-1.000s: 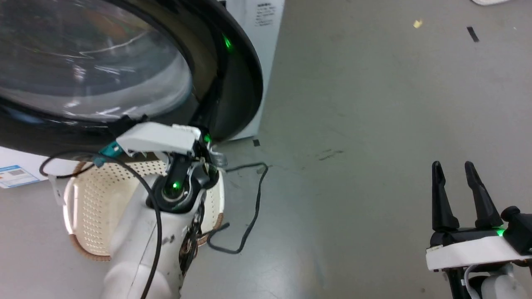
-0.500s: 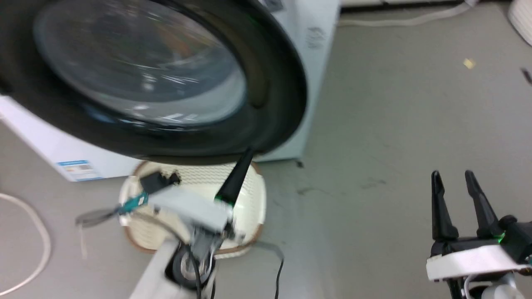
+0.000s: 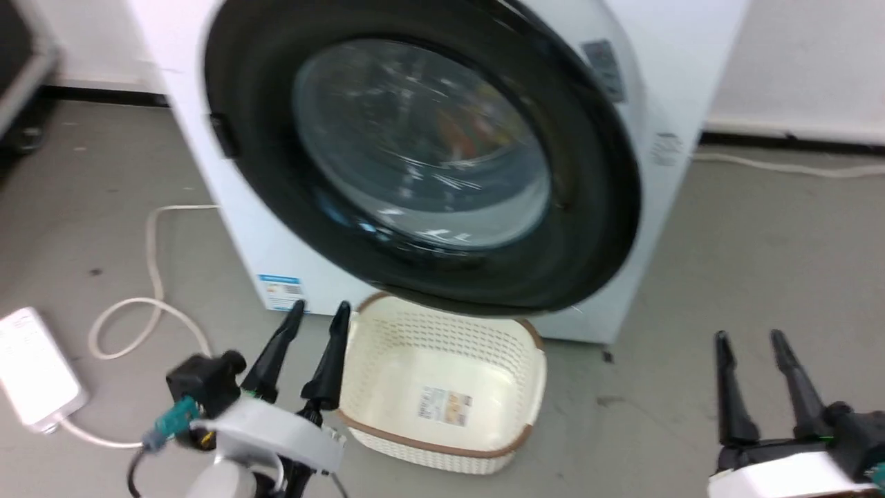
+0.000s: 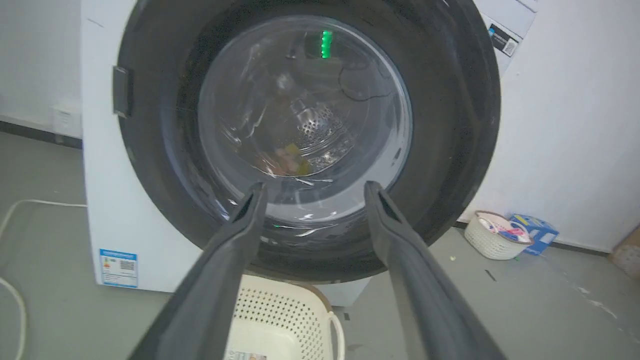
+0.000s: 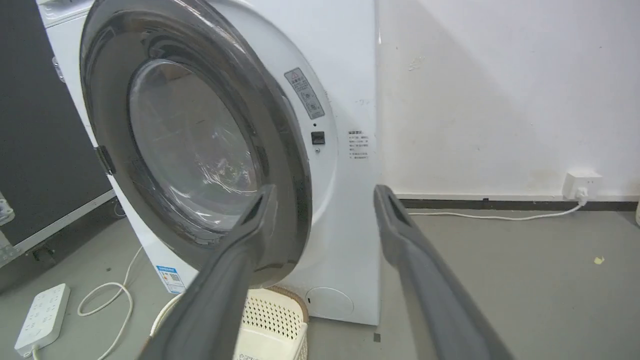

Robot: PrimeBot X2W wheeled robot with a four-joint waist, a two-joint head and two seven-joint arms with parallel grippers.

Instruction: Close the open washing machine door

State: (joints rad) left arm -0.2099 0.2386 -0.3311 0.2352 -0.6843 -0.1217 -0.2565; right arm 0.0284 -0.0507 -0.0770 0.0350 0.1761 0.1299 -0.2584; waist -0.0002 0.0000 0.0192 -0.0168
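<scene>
The white washing machine (image 3: 207, 138) stands ahead. Its round black-rimmed washing machine door (image 3: 429, 152) lies almost flat against the front. In the right wrist view the washing machine door (image 5: 195, 145) has its right edge a little off the washing machine (image 5: 350, 90), and the latch slot shows beside it. My left gripper (image 3: 317, 311) is open and empty, low on the left, apart from the door and beside the basket. In its own view the left gripper (image 4: 315, 186) points at the washing machine door (image 4: 450, 125). My right gripper (image 3: 750, 339) is open and empty at the lower right; its own view shows the right gripper (image 5: 325, 190) facing the door's free edge.
A cream perforated basket (image 3: 442, 394) sits on the floor under the door. A white power strip (image 3: 31, 373) and its looping cable (image 3: 148, 277) lie at the left. A small white basket (image 4: 492, 235) stands by the right wall. A black case (image 5: 45, 125) stands left of the machine.
The head view has pulled back and risen, so more of the machine shows. My left gripper has come off the door's lower rim, moved across to the left and opened. The right gripper has moved a little.
</scene>
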